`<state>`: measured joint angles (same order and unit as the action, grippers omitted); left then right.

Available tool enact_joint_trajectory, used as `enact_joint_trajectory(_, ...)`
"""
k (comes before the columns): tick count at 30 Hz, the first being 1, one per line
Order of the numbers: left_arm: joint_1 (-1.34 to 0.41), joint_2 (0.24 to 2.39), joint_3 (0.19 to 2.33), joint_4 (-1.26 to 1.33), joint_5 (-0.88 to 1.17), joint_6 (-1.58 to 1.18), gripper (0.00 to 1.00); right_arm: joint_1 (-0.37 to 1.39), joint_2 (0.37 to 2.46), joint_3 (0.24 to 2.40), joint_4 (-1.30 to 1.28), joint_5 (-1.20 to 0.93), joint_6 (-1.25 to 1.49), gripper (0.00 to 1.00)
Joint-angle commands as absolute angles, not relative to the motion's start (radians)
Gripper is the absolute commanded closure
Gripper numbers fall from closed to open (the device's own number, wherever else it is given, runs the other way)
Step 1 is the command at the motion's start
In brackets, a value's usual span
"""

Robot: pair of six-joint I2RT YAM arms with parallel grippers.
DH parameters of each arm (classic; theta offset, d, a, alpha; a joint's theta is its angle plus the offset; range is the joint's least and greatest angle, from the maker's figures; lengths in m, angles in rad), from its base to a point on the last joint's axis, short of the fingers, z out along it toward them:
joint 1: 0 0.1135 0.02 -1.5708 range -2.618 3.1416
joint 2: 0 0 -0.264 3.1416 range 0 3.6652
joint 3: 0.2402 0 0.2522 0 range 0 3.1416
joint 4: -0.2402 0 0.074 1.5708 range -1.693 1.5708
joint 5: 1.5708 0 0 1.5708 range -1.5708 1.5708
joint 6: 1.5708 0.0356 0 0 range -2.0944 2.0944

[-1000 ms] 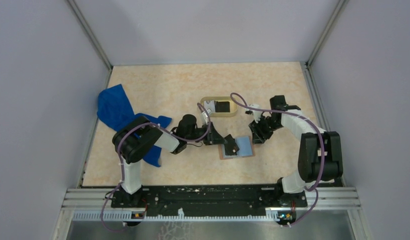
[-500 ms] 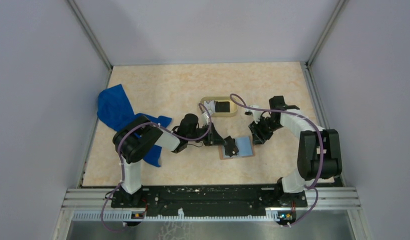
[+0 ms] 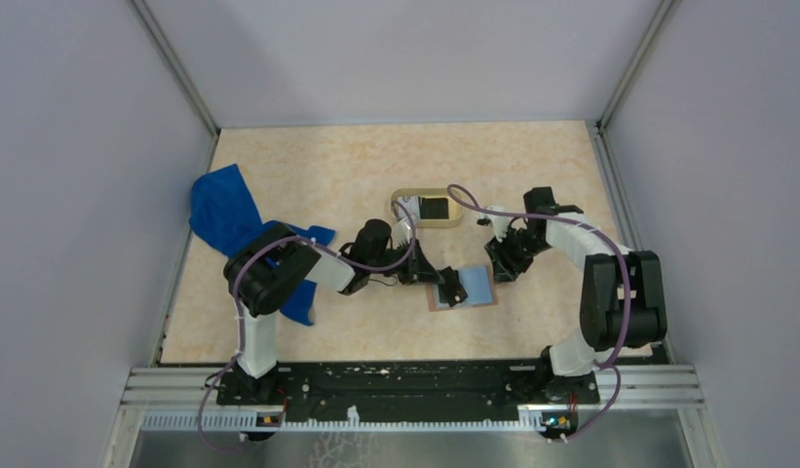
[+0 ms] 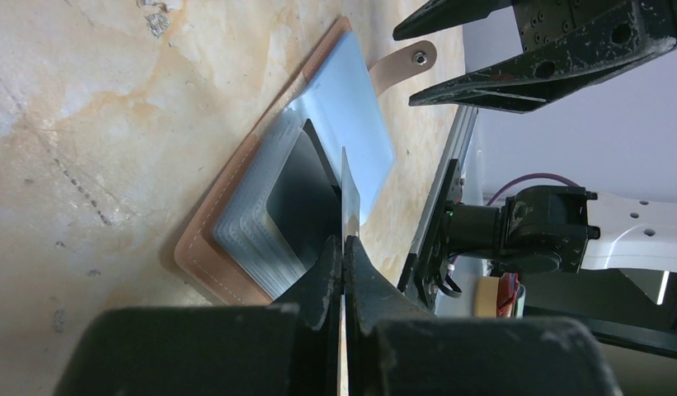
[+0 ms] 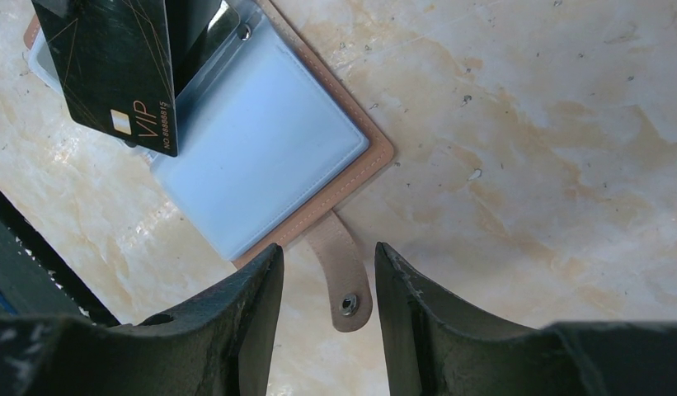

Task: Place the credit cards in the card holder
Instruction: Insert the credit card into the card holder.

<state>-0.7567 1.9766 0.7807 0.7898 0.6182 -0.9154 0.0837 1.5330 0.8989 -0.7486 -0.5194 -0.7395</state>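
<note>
- The card holder (image 3: 471, 289) lies open near the middle of the table (image 3: 327, 166), grey-blue inner face up. Its snap strap (image 5: 343, 279) points toward my right arm.
- The black card (image 5: 116, 70) is held at a slant over the holder's clear pockets, with my left gripper (image 4: 343, 247) clamped on it.
- My right gripper (image 5: 326, 257) has its jaws apart, one on either side of the strap. I cannot tell whether they touch it.
- The oval tray (image 3: 427, 190) sits just behind the holder, and the blue cloth (image 3: 220, 214) lies well off to the left, partly under the left arm.
- The left arm reaches low across the table, and the right arm bends inward.
</note>
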Motion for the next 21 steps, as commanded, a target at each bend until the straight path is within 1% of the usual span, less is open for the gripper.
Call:
enact_joint_trajectory(1, -0.759, 1.997, 0.812, 0.739, 0.629, -0.914, 1.0, 0.095, 1.538, 0.93, -0.746, -0.517, -0.735, 0.55)
enact_joint_trajectory(21, -0.778, 1.994, 0.87, 0.567, 0.565, -0.882, 1.0, 0.104, 1.537, 0.93, -0.748, -0.518, -0.736, 0.55)
